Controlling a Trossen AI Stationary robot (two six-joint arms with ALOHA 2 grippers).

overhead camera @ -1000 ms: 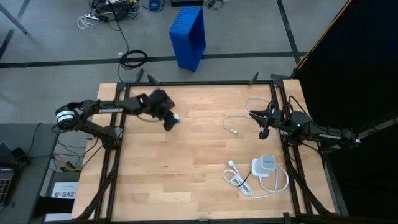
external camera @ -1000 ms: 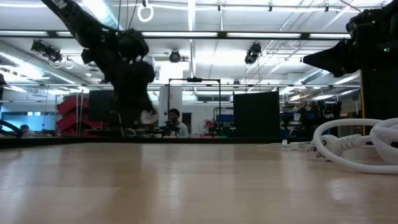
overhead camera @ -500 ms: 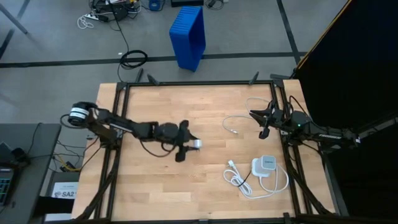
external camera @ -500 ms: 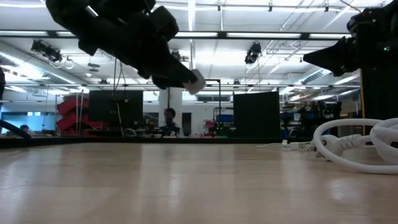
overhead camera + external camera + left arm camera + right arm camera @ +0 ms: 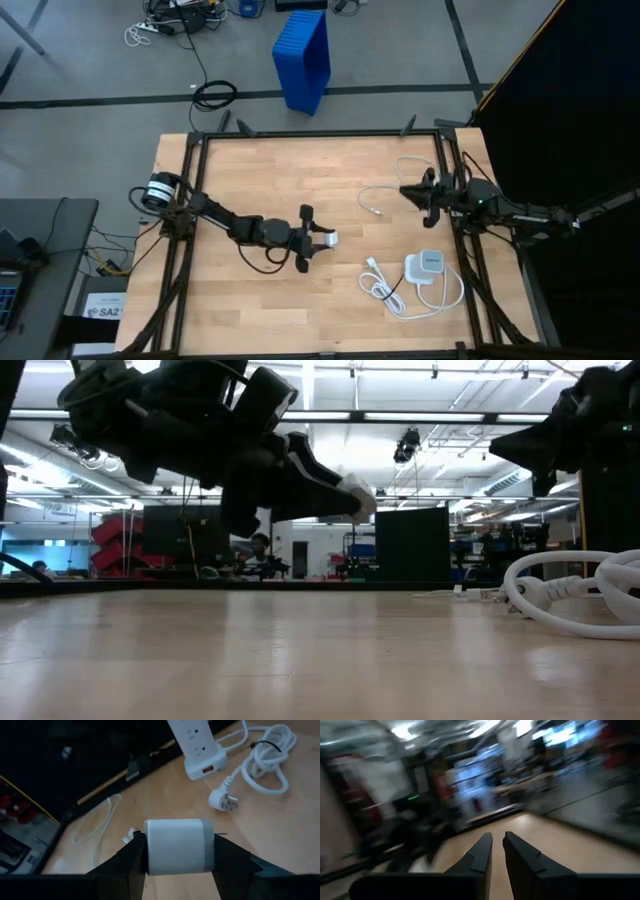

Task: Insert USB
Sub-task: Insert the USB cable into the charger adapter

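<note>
The USB cable [image 5: 384, 192], thin and white, lies in a loose loop on the table's right half, its plug [image 5: 375, 211] toward the middle; the left wrist view shows the USB cable [image 5: 97, 816] too. My left gripper [image 5: 318, 240] hovers over the table's middle, shut on a white charger block [image 5: 328, 238], which also shows in the low view [image 5: 360, 496]. My right gripper [image 5: 404, 189] waits shut at the right edge, just right of the cable loop, touching nothing; its wrist view shows the gripper [image 5: 497, 840] with fingers together. My left gripper pinches the charger block's two opposite sides [image 5: 150, 851] between its two fingers [image 5: 131, 862]. The fingers come nearly level from the table's left, pointing toward its right. The block sticks out past the fingertips and hangs clear of the table.
A white power strip [image 5: 426, 265] with a thick coiled cord [image 5: 392, 290] lies at the near right. Black frame rails [image 5: 190, 200] border the table. A blue bin [image 5: 303, 58] stands on the floor beyond the far edge. Bare wood lies left of and nearer than the block.
My left gripper has swung from the far left toward the table's right and near side, rising a little and rolling from pointing down to nearly level, with the charger block still held. My right gripper has rolled in place.
</note>
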